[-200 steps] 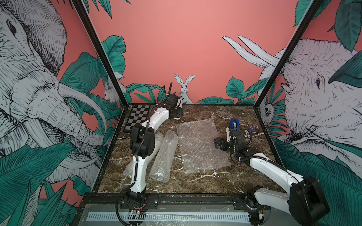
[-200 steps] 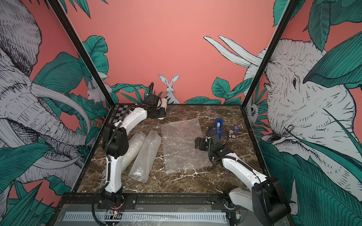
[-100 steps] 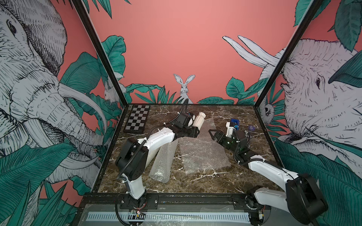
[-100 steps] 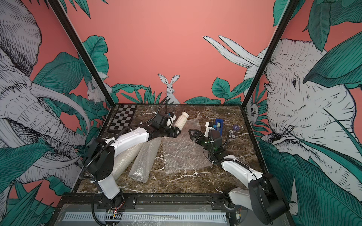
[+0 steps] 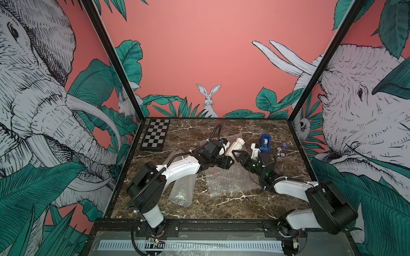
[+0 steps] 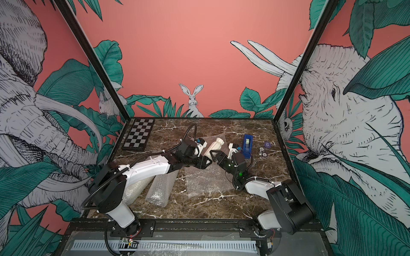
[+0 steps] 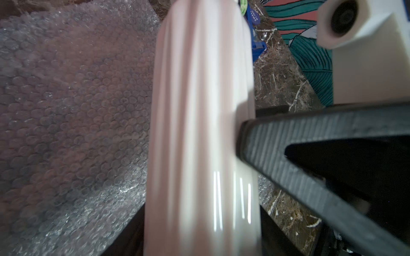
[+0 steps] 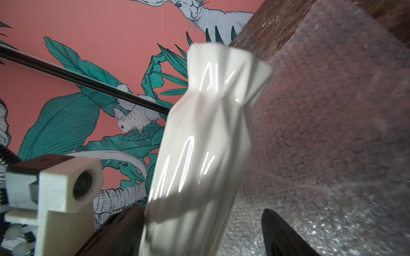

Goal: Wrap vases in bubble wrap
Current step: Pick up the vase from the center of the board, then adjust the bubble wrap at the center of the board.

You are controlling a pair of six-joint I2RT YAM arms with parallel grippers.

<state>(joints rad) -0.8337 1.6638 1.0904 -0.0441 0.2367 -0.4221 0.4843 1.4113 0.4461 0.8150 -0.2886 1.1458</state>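
A white fluted vase (image 5: 235,146) (image 6: 214,145) hangs tilted above the flat bubble wrap (image 5: 228,179) (image 6: 206,179) sheet at mid-table. My left gripper (image 5: 228,160) (image 6: 207,163) is shut on the vase's lower end; in the left wrist view the vase (image 7: 199,133) fills the space between its jaws. My right gripper (image 5: 238,158) (image 6: 214,156) stands open around the same vase (image 8: 206,144). One of its fingers (image 7: 310,144) touches the vase's side and the other stays apart over the bubble wrap (image 8: 332,133).
Two rolled bubble-wrap bundles (image 5: 182,190) (image 6: 135,188) lie at the front left, one partly under my left arm. A chequered board (image 5: 155,135) sits at the back left. A blue tape dispenser (image 5: 265,143) and small round pieces (image 5: 280,150) sit behind the right gripper.
My left arm carried the vase from the back wall to above the flat sheet. The right gripper moved in to meet it and its jaws have narrowed around the vase.
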